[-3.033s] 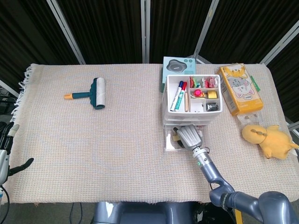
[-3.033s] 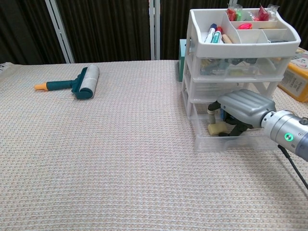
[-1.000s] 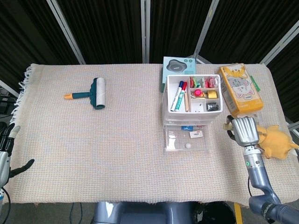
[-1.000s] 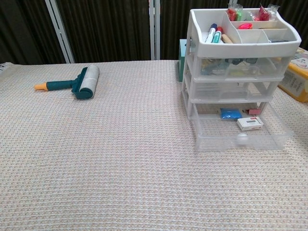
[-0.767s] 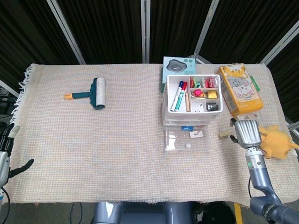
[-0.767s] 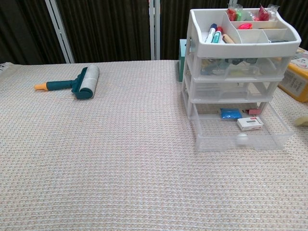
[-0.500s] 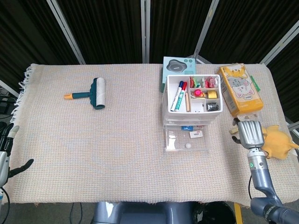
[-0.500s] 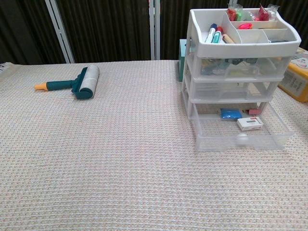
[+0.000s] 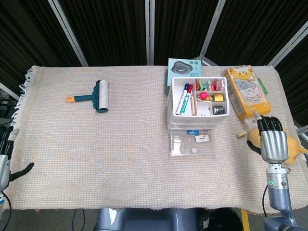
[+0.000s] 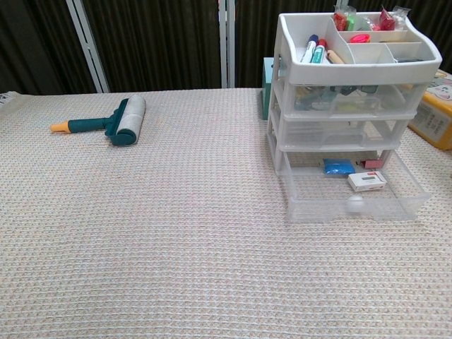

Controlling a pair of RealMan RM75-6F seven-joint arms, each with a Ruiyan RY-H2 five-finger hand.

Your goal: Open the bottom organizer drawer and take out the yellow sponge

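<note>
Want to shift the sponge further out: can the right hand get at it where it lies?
Probably yes: the sponge lies on bare cloth just left of the open right hand, with the plush toy's head between them.

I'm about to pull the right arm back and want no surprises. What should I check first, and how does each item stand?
1. Bottom drawer pulled out: ok.
2. Sponge out of the drawer, lying on the cloth: ok.
3. Right hand holds nothing, fingers apart: ok.
4. Right hand clear of the plush toy beside it: cannot tell.
5. Left hand far from the drawer: ok.
</note>
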